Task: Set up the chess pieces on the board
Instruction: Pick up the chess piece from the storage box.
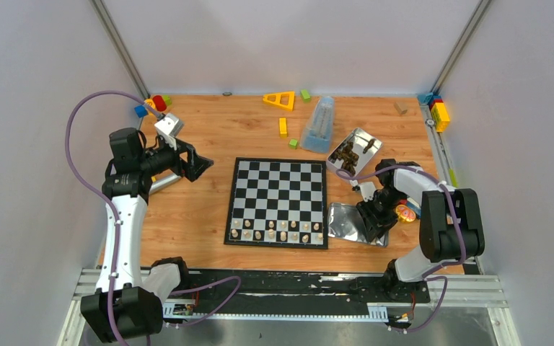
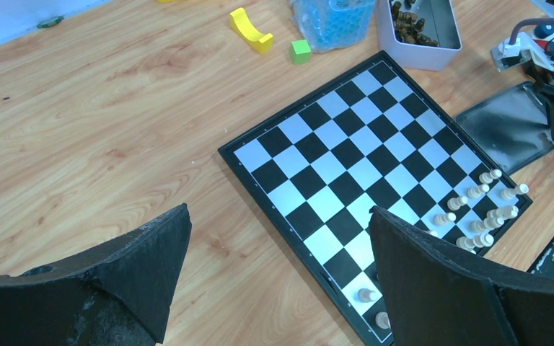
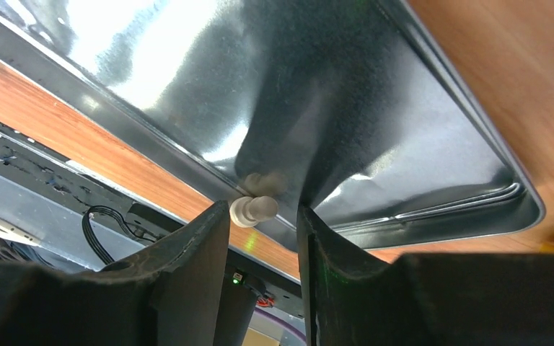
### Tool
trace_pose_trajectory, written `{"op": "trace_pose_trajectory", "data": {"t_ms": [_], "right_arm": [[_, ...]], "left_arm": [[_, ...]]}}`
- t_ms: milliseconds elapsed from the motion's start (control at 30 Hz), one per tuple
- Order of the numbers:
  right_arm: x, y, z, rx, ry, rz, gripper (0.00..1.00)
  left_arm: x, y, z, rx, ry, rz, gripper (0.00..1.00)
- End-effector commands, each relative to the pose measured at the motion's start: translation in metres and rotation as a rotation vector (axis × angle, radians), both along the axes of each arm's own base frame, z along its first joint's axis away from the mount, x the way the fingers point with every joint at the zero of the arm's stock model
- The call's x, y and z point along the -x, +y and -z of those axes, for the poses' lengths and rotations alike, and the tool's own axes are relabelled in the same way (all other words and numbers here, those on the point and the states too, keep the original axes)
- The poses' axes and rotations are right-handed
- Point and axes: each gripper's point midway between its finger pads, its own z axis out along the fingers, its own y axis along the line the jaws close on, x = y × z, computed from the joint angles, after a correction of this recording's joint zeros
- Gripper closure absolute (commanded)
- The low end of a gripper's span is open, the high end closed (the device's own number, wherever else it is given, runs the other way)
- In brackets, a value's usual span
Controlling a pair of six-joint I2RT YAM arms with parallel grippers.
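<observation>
From above, the board lay on the counter, with chess pieces along its near rows. The left wrist showed the left pincer gaping and empty. The right wrist showed the right pincer half-closed, straddling a pawn that lay crosswise on the tray, not yet pinched.

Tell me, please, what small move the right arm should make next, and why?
Probably close the right gripper on the pale piece. The piece lies on the tray between the fingers, with a gap showing on one side, so it does not look gripped yet. Once held, it could go to the board.
</observation>
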Motion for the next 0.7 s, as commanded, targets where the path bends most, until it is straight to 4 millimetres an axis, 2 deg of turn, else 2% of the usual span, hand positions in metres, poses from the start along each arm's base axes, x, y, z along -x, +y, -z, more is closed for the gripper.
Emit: {"op": "trace_pose_trajectory", "data": {"t_ms": [0,400,667], "right_arm": [[-0.0062,-0.0036,0.0060,0.015,-0.019,-0.002,0.61],[-0.0037,-0.0015,0.0025,0.010,-0.004,0.011,0.73],[-0.0085,0.0002,-0.0025,0.003,-0.008,0.018,0.87]], "left_arm": [[-0.0023,-0.0003,-0.0078,-0.006,-0.044,0.019,0.00],[-0.0020,0.0002,-0.0095,-0.010,-0.050,0.018,0.00],[-0.0018,0.0002,-0.0094,-0.014,-0.052,0.019,0.00]]}}
